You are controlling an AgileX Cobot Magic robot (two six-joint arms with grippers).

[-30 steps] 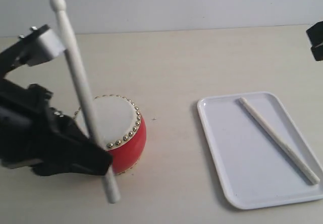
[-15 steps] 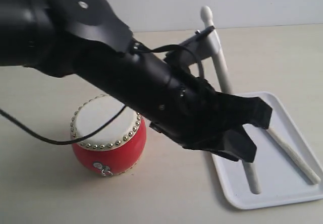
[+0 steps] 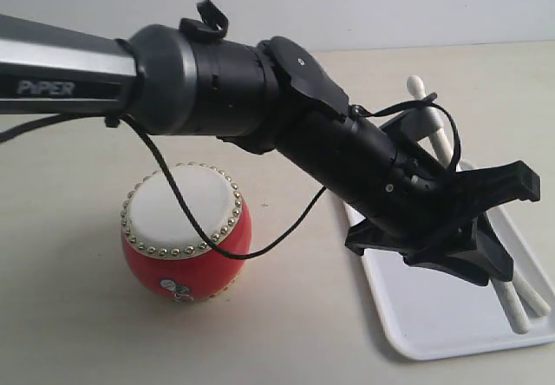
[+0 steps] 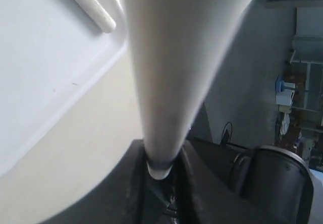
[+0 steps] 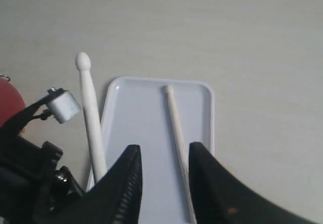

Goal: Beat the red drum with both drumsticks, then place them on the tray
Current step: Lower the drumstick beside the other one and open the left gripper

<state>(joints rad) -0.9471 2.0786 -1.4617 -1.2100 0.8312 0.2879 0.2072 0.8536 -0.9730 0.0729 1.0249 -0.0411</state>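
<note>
Care is advised: the held drumstick (image 3: 432,116), clamped by the left end effector (image 3: 490,229), is to be lowered flat into the tray (image 3: 408,316) (beside the other drumstick (image 5: 176,128)); the right end effector (image 5: 165,152) is spread, empty.

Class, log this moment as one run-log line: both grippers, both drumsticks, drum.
left gripper: shut on held drumstick, tilted over tray | right gripper: open, empty | other drumstick: flat in tray | red drum: upright

Red, gold-studded drum (image 3: 147,272), white tray (image 3: 425,316), pale drumsticks (image 5: 176,128)
</note>
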